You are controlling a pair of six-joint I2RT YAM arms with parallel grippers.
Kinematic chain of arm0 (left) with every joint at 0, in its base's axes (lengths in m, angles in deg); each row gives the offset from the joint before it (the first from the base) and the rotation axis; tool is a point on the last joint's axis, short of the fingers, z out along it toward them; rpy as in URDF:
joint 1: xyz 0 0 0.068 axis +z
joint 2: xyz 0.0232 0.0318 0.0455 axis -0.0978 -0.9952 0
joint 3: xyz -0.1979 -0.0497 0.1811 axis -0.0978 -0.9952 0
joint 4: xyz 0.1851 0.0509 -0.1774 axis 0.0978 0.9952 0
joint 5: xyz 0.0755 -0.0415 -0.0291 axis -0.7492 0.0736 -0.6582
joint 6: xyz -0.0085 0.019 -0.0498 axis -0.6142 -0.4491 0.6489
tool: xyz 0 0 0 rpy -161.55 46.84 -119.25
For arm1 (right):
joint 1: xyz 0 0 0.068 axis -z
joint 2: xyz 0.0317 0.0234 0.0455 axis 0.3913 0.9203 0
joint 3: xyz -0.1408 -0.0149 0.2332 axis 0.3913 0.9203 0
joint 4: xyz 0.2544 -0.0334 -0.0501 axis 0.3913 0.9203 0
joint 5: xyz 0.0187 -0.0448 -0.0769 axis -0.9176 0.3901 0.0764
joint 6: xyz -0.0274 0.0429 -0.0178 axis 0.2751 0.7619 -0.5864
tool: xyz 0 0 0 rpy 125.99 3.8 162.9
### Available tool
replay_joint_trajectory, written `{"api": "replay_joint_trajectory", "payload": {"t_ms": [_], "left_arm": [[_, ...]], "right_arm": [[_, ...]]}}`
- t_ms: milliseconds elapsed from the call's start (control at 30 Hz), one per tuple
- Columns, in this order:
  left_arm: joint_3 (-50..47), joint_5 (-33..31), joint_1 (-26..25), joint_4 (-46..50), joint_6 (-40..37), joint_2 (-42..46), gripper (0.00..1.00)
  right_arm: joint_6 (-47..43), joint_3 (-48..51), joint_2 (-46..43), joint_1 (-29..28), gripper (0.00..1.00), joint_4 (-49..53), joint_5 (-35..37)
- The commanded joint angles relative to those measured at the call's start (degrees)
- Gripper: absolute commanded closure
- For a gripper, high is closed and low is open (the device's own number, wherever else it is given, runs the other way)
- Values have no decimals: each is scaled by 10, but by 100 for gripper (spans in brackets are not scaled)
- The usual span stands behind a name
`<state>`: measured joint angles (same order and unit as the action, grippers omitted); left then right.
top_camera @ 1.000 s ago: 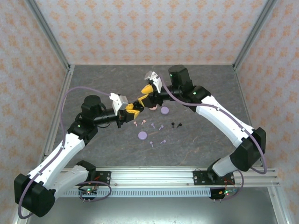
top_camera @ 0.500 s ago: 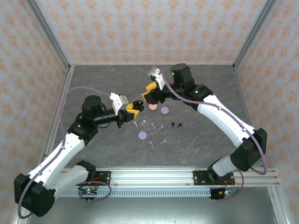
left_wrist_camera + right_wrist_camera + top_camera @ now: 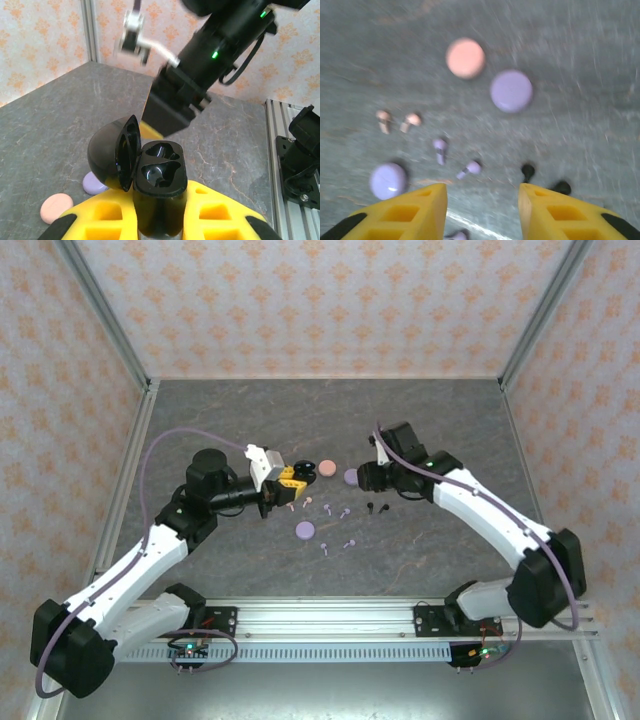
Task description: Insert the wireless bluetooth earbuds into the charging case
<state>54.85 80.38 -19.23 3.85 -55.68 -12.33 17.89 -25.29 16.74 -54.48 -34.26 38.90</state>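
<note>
Between the yellow fingers of the left tool sits a black charging case. It is clamped by its lower body, and its lid is swung open to the left so both empty sockets face up. From above, that tool holds the case over the grey table, a little left of the middle.

Opposite it, the right tool points down at the table with its two yellow fingers apart and nothing between them.

Just ahead of the right finger lie the two black earbuds. Further left are two lavender earbuds, and beyond those are the two pink earbuds, side by side. This view is blurred, so finer detail cannot be told.

A pink disc case and a lavender disc case lie near each other past the earbuds. A second lavender disc case lies apart on the near left.

The overhead view shows all the loose earbuds on the table between the two arms. A further lavender pair lies nearest the arm bases, close to the second lavender disc case.
</note>
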Motion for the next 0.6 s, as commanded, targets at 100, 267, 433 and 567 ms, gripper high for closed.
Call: {"api": "replay_joint_trajectory", "payload": {"t_ms": [100,267,433,567], "left_arm": [[19,-7,-6,-8,-10,-2,98],[20,-10,-7,-2,-14,1,99],[21,-14,-8,8,-19,5,99],[22,-15,-8,10,-20,5,99]], "right_arm": [[55,-15,82,-1,63,54,47],[64,-37,151,0,65,61,54],[68,-44,193,0,66,53,59],[65,-48,214,-1,67,50,61]]}}
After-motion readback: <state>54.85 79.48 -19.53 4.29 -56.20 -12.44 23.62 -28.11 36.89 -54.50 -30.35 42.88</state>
